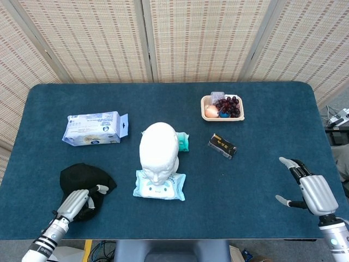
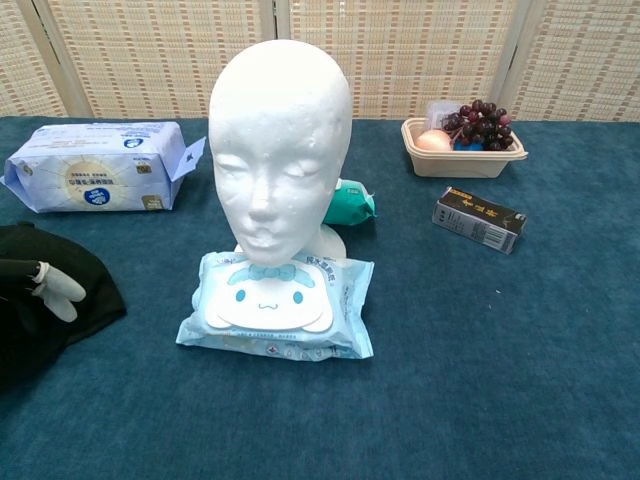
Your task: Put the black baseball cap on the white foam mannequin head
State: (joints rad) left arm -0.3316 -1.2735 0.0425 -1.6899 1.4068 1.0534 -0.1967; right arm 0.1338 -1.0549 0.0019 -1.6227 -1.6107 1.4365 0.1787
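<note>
With left hand (image 1: 76, 203) resting on one black cap (image 1: 84, 181) at table's near-left.
Gripping or not: cannot tell; right hand (image 1: 309, 188) open, empty; one foam head (image 1: 158, 149), capless, upright behind one wipes pack (image 1: 160, 186).

Tabletop (image 1: 262, 109) — mannequin head (image 1: 158, 150) upright near centre, its base resting on the table just behind a wipes pack (image 1: 160, 186); a small packet (image 1: 182, 142) touching just behind and to its right. Tissue pack (image 1: 92, 129) to the far left, cap (image 1: 82, 179) at the front left with the left hand (image 1: 74, 202) resting on its near edge. Fruit tray (image 1: 222, 107) to the rear right, small box (image 1: 222, 145) in front of it — right hand (image 1: 308, 188) at the front-right edge, well apart from all items.
</note>
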